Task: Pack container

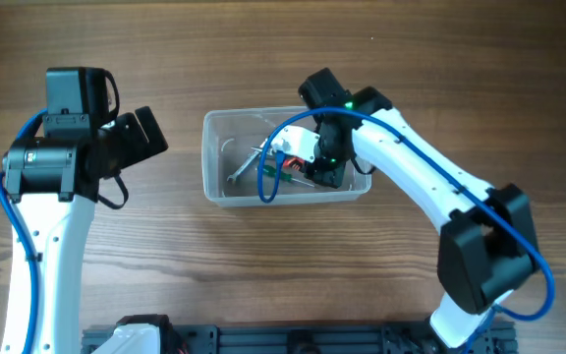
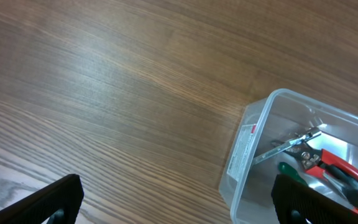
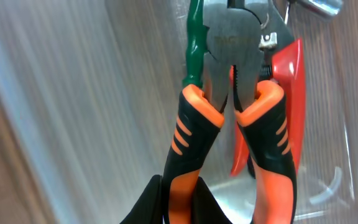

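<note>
Now inside the container [image 1: 207,157], pinching the pliers [image 3: 194,124] by one handle with right gripper [image 3: 179,193] (long axis straight ahead). Left gripper [image 2: 176,194] wide, empty, alongside.

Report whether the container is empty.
Not empty. The container holds several hand tools: orange-handled pliers, a red-handled tool and a green-handled one.
</note>
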Controlling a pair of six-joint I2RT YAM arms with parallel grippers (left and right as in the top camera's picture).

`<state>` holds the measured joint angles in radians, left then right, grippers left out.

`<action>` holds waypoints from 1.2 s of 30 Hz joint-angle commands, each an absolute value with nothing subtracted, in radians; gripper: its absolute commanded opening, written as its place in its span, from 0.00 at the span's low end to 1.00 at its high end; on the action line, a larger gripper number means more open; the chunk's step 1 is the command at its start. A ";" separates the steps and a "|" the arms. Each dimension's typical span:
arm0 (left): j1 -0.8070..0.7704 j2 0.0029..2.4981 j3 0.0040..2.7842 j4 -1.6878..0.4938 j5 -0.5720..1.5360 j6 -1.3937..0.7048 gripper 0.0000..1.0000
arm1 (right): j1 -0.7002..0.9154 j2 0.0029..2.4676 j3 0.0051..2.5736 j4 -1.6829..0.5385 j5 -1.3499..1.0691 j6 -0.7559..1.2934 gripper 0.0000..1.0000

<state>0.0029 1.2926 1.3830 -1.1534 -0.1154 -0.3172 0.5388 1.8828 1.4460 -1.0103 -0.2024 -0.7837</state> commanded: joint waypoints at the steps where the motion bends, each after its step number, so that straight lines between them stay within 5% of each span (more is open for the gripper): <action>1: 0.009 1.296 1.391 -1.158 -0.121 -0.323 1.00 | 0.539 1.929 1.448 -0.979 -0.226 -0.848 0.04; 3: 0.009 1.296 1.391 -1.157 -0.121 -0.323 1.00 | 0.539 1.957 1.448 -0.975 -0.226 -0.860 0.04; 7: 0.009 1.296 1.391 -1.157 -0.121 -0.323 1.00 | 0.539 1.971 1.449 -0.967 -0.226 -0.855 0.48; 13: 0.009 1.296 1.391 -1.141 -0.121 -0.318 1.00 | 0.527 1.913 1.546 -0.954 -0.194 -0.666 0.68; 16: -0.004 1.296 1.391 -1.024 -0.119 -0.264 1.00 | 0.471 1.818 1.683 -0.928 -0.162 -0.640 1.00; 23: -0.085 1.343 1.391 -0.709 -0.111 -0.052 1.00 | 0.125 1.730 1.796 -0.543 -0.088 -0.177 1.00; 31: 0.011 1.407 1.391 -0.467 -0.237 -0.010 1.00 | -0.119 1.729 1.796 -0.492 -0.090 -0.204 1.00; 36: -0.030 1.351 1.390 -0.555 -0.243 0.096 1.00 | -0.172 1.716 1.791 -0.545 -0.089 -0.208 1.00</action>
